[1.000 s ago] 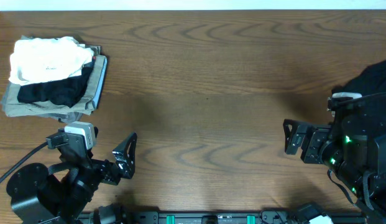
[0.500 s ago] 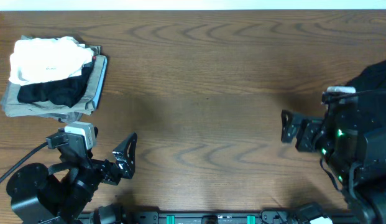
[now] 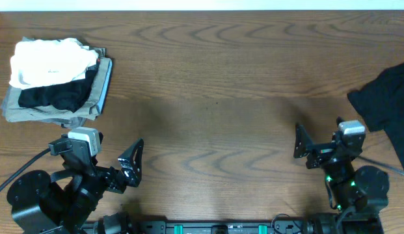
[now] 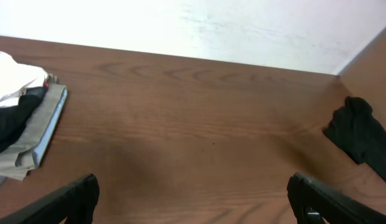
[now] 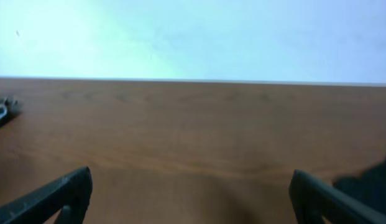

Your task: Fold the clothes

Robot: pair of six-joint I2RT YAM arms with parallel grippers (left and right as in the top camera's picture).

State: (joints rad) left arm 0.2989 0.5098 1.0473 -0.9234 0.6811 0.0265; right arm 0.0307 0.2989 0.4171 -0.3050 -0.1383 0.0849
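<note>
A crumpled black garment [image 3: 386, 99] lies at the table's right edge, also seen far right in the left wrist view [image 4: 362, 134] and as a dark patch low right in the right wrist view [image 5: 374, 180]. A white garment [image 3: 49, 60] tops a pile at the back left [image 4: 11, 76]. My right gripper [image 3: 298, 143] is open near the front, left of the black garment and apart from it; bare wood shows between its fingers [image 5: 63, 194]. My left gripper [image 3: 131, 164] is open at the front left, nothing between its fingertips [image 4: 76, 194].
Under the white garment the pile holds a black piece [image 3: 53, 97] with a speck of red at its edge and khaki-grey folded pieces [image 3: 32, 114]. The wooden table [image 3: 215, 84] ends at a pale wall at the back [image 4: 242, 25].
My right arm has drawn back from over the black garment toward the front edge, uncovering it. The left arm and the pile have not moved.
</note>
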